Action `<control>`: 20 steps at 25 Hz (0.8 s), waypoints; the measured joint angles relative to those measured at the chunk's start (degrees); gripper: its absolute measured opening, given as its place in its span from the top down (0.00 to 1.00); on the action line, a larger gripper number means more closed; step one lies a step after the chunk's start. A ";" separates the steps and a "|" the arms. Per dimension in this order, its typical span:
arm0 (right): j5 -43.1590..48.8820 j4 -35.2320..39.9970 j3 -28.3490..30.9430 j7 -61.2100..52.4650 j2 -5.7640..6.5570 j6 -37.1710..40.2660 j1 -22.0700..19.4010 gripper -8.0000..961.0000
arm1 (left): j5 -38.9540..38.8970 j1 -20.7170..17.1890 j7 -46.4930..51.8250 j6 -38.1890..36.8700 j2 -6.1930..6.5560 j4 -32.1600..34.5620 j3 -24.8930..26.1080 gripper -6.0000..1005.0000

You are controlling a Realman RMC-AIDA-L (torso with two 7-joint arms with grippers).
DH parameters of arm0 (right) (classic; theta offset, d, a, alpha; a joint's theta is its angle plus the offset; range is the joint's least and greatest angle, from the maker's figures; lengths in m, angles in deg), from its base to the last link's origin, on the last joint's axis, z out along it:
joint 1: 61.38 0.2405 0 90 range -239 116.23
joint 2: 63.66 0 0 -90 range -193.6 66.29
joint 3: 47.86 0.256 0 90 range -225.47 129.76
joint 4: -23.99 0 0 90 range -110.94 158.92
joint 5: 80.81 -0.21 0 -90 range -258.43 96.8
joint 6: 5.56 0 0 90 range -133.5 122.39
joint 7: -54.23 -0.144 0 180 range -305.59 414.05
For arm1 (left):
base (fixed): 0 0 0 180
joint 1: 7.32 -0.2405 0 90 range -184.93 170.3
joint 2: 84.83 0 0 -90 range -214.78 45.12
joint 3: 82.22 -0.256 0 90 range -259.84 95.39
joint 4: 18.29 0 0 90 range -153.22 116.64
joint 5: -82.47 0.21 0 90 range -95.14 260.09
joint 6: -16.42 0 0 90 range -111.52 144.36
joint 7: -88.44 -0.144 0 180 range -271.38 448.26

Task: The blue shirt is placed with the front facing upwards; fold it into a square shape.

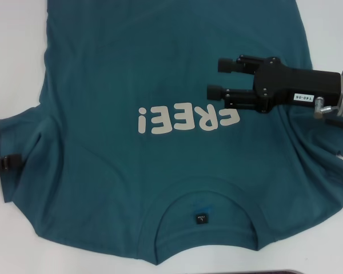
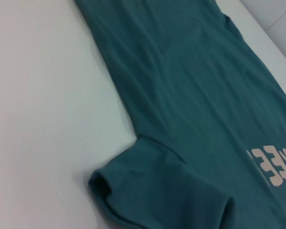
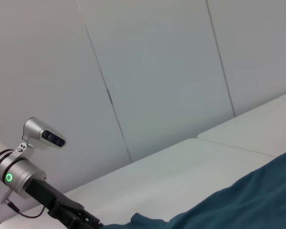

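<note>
Teal-blue cotton, one blue shirt [image 1: 160,85] lies front up on the white surface [image 2: 38,95], collar toward the robot, its white letters [image 1: 188,121] across the chest and a small black neck tag [image 1: 200,218] inside the round collar. Two end effectors show. The right end effector [image 1: 217,78] hovers over the chest with its fingers spread apart, covering the letters' end. The left end effector [image 1: 6,164] sits at the left sleeve's edge; whether it grips cannot be told. The right sleeve is bunched.
</note>
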 joint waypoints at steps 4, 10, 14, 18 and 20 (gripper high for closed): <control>0.00 0.00 0.00 0.00 0.04 0.00 0.00 0.14 | 0.14 0.07 0.01 -0.53 -0.55 -1.26 -0.02 0.14; 0.00 0.00 0.00 0.00 0.05 0.00 0.00 0.14 | 0.64 0.25 0.01 -0.62 -0.82 -1.53 0.00 0.17; -0.20 0.00 0.00 0.00 0.05 0.00 0.00 0.14 | 0.77 0.28 0.01 0.44 -1.13 -2.20 0.45 0.20; -0.36 0.00 0.00 0.03 0.05 0.00 0.00 0.14 | 0.77 0.31 0.01 1.28 -1.27 -2.69 0.23 0.25; -0.38 0.00 0.00 0.04 0.05 0.00 -0.02 0.14 | 0.77 0.39 0.01 1.33 -1.29 -2.74 0.15 0.31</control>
